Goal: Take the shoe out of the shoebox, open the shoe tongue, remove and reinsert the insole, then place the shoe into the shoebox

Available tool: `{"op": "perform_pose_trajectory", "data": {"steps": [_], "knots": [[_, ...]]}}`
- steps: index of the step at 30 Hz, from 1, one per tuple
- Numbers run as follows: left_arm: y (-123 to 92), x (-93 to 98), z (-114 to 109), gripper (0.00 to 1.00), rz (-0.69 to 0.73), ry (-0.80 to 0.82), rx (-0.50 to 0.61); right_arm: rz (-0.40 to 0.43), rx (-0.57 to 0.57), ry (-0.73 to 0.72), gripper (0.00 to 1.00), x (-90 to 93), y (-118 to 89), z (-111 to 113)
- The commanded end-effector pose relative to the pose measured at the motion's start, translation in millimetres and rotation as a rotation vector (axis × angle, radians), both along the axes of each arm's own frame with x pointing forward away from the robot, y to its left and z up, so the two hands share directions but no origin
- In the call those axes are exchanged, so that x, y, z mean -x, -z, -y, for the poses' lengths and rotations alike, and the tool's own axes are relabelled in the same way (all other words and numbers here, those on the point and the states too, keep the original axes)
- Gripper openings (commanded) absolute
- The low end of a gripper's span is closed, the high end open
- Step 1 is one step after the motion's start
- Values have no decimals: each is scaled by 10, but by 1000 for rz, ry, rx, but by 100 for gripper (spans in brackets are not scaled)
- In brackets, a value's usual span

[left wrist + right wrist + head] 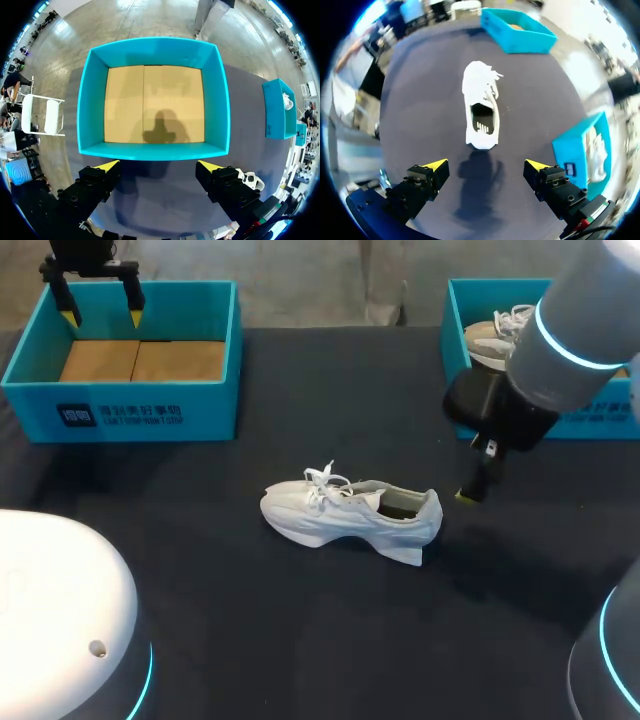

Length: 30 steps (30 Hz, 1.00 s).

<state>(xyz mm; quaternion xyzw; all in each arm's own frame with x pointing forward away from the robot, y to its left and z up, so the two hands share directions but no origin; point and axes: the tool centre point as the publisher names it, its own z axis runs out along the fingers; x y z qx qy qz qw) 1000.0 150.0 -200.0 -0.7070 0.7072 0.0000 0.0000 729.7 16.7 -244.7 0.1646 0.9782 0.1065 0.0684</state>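
Observation:
A white shoe (pixel 350 512) lies upright on the dark table, toe to the left and heel to the right, laces loose. Just right of its heel, my right gripper (pixel 472 492) hangs open and holds nothing. In the right wrist view the shoe (pixel 481 102) lies ahead of the open gripper (pixel 487 164), heel nearest, with the insole showing in the opening. My left gripper (pixel 100 302) hovers open over the empty teal shoebox (pixel 130 410) at the back left. In the left wrist view that shoebox (pixel 157 150) shows a bare cardboard floor ahead of the open gripper (pixel 159 164).
A second teal shoebox (pixel 455 330) at the back right holds another light shoe (pixel 495 337), partly hidden by my right arm. It also appears as a box (pixel 575 150) beside the right gripper. Dark table surface surrounds the white shoe.

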Motion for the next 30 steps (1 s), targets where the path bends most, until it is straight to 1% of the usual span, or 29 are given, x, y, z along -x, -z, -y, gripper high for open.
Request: {"op": "perform_pose_trajectory", "data": {"steps": [1,18,19,20,21,22,23,25,26,27,30], "knots": [[0,0,0,100,0,0,0,9,21,-52,100,-7,-8,-34],[0,0,0,100,0,0,0,9,21,-52,100,-7,-8,-34],[0,0,0,100,0,0,0,14,-8,-35,100,-13,0,-25],[0,0,0,100,0,0,0,49,-30,-44,100,-14,27,-1],[0,0,0,100,0,0,0,67,-83,-46,100,-13,40,6],[0,0,0,100,0,0,0,64,-120,-35,100,-12,47,13],[0,0,0,100,0,0,0,87,-176,-53,100,-5,49,26],[0,0,0,100,0,0,0,105,-194,-67,100,1,42,42],[0,0,0,100,0,0,0,107,-253,-96,100,10,43,59],[0,0,0,100,0,0,0,118,-276,-103,100,5,40,72],[0,0,0,100,0,0,0,143,-298,-179,100,-7,60,120]]}}
